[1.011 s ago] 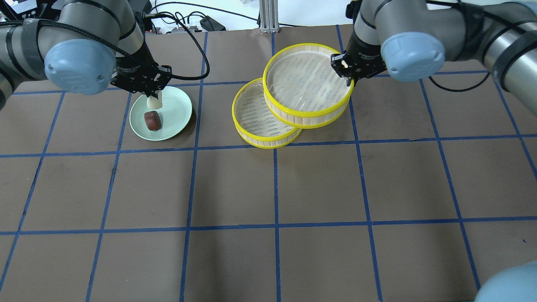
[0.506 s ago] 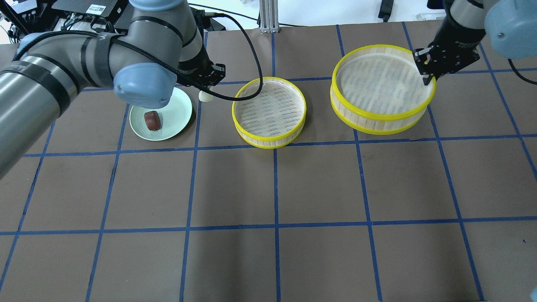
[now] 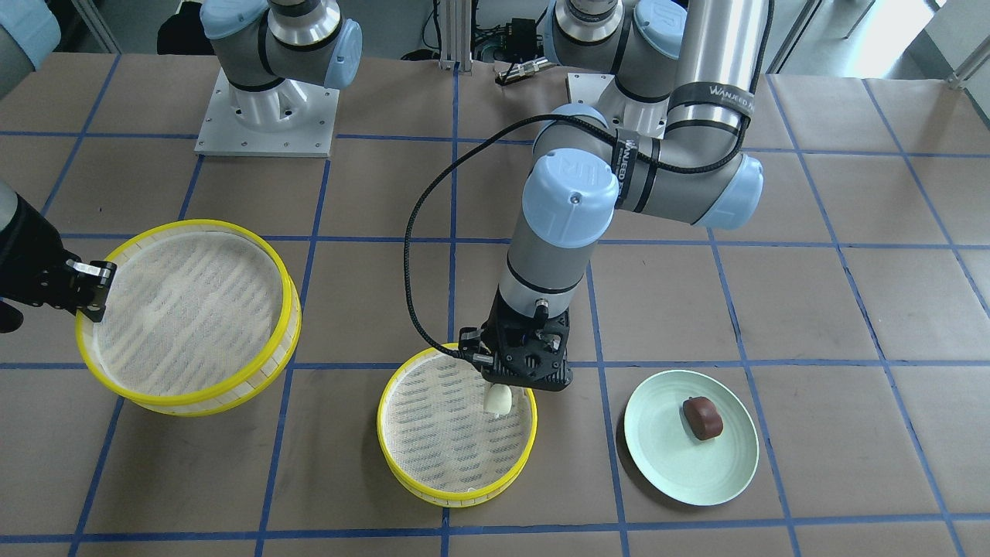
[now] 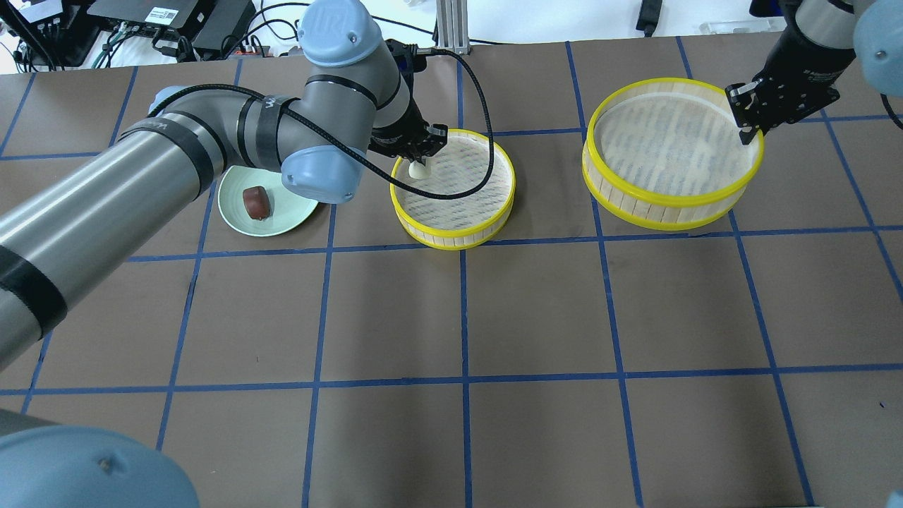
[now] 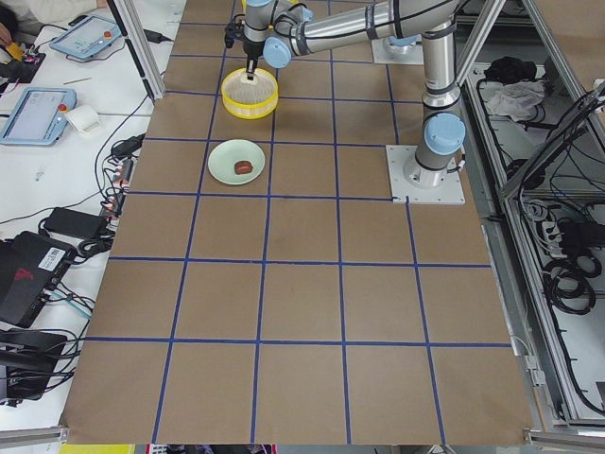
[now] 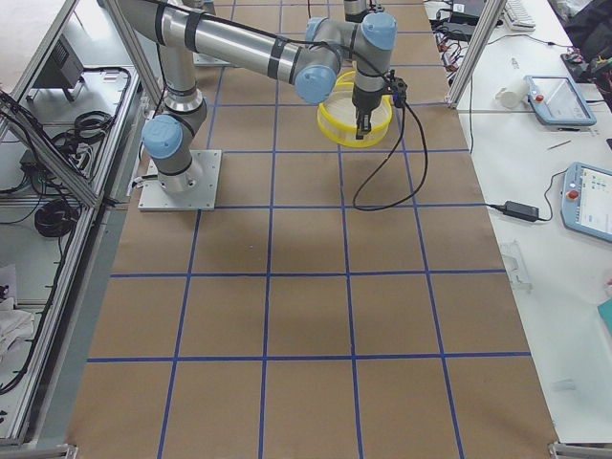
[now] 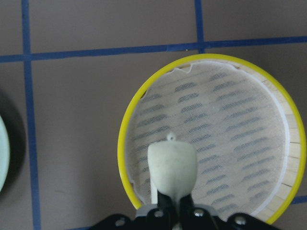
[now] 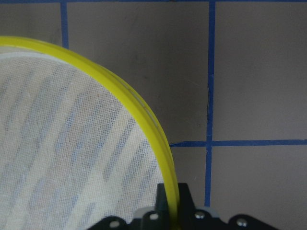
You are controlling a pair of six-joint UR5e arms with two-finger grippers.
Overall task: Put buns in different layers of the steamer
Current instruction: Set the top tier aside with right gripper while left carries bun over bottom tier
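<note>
Left gripper (image 4: 418, 159) had carried the white bun (image 4: 418, 170), pinched, over the left tray (image 4: 451, 238); right gripper (image 4: 749, 134) clamped the right tray (image 4: 663, 203) by its rim; brown bun (image 4: 256, 202) lay on the plate (image 4: 286, 217); neither placed.

Pale green plate (image 4: 280, 219) rests on blue-gridded table (image 4: 536, 310).

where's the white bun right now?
Overhead view, left of centre: the white bun is held in the left hand just inside the rim of the steamer tray next to the green plate.
</note>
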